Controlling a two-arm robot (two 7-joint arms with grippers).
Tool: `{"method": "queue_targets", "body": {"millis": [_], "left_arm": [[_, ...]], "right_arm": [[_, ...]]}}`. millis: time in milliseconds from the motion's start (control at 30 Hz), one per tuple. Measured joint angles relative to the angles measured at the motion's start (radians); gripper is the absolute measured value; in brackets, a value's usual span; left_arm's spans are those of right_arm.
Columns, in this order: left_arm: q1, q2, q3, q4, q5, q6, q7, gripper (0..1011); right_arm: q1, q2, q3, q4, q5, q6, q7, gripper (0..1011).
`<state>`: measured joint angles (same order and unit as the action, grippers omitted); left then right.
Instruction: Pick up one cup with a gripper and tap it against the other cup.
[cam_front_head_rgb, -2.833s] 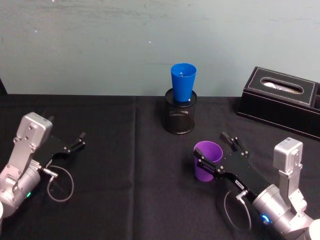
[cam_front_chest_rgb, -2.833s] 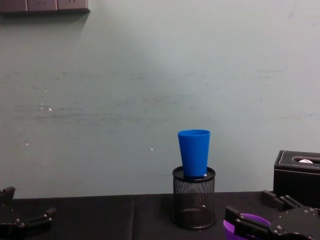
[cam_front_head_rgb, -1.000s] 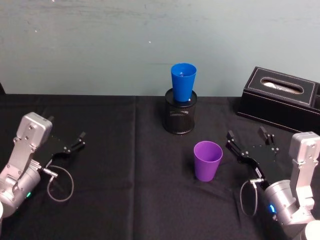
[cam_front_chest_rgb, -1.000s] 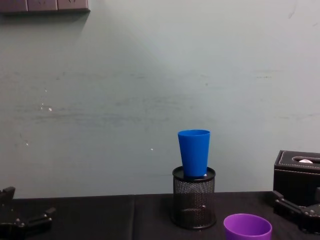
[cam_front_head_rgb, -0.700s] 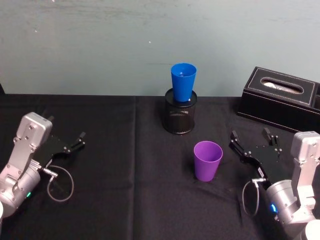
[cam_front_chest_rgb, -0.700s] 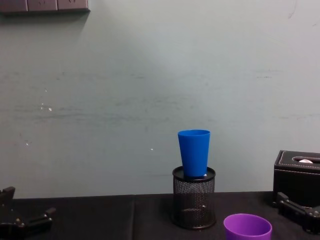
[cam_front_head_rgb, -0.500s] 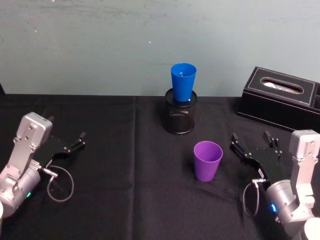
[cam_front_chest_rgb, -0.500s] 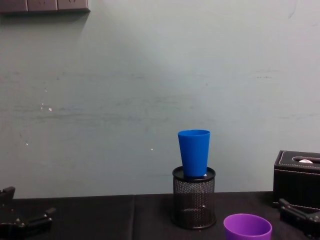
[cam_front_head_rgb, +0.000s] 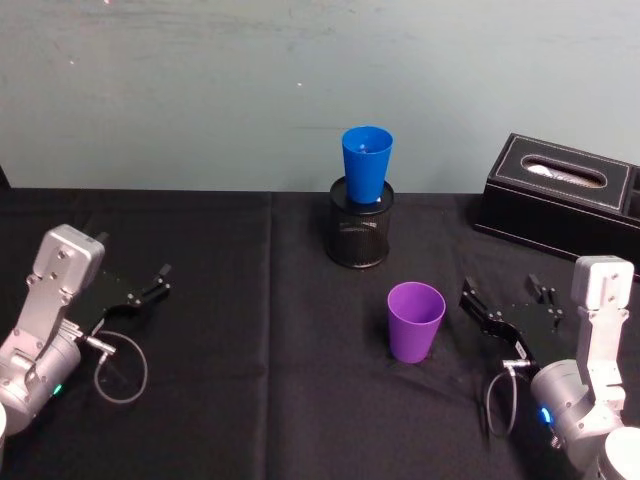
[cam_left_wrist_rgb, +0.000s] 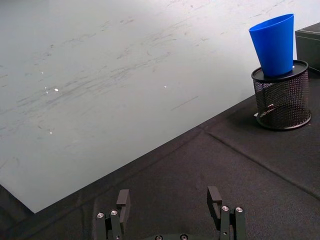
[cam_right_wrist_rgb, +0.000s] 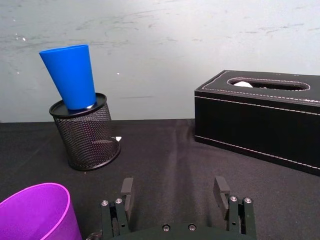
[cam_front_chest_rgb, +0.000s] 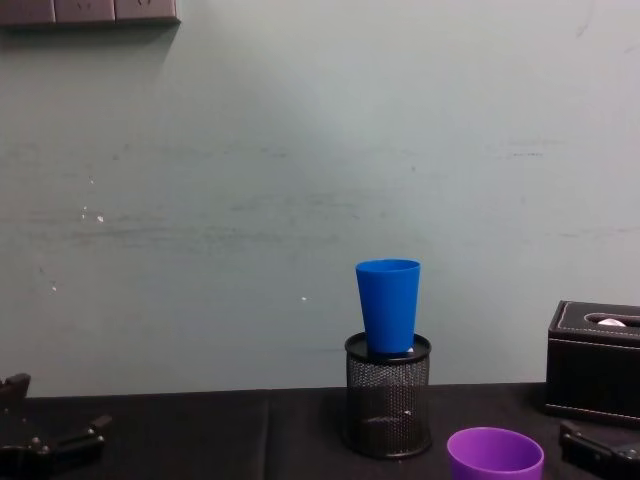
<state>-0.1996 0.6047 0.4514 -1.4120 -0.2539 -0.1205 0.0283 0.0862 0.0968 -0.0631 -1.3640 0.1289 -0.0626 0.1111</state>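
Two cups stand apart now, and neither one is held. The purple cup (cam_front_head_rgb: 416, 321) stands upright on the black table (cam_front_head_rgb: 250, 400), in front of the mesh pen holder (cam_front_head_rgb: 359, 236), and the blue cup (cam_front_head_rgb: 366, 165) sits upright on the top of that holder.

What has changed is the right gripper (cam_front_head_rgb: 508, 306). Almost three seconds ago its fingers were around the purple cup. Since then it has let go and pulled back toward the robot's right, and in the last second it has kept moving away a little more. Now its fingers are spread wide with nothing between them, beside the cup and not touching it. In the right wrist view the purple rim sits off to one side of the open fingers.

The left gripper (cam_front_head_rgb: 147, 287) is parked at the left side of the table, fingers apart and empty, as before.

For the task, I judge that the cup has been put down again, so the grasp must be repeated or the tapping is already finished; I cannot tell which.
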Motion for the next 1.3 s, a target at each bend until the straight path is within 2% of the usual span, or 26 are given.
{"method": "queue_targets", "body": {"millis": [1300], "left_arm": [[0.0, 0.0, 0.0, 0.0, 0.0, 0.0, 0.0, 1011]], "right_arm": [[0.001, -0.001, 0.001, 0.002, 0.003, -0.001, 0.004, 1003]]}}
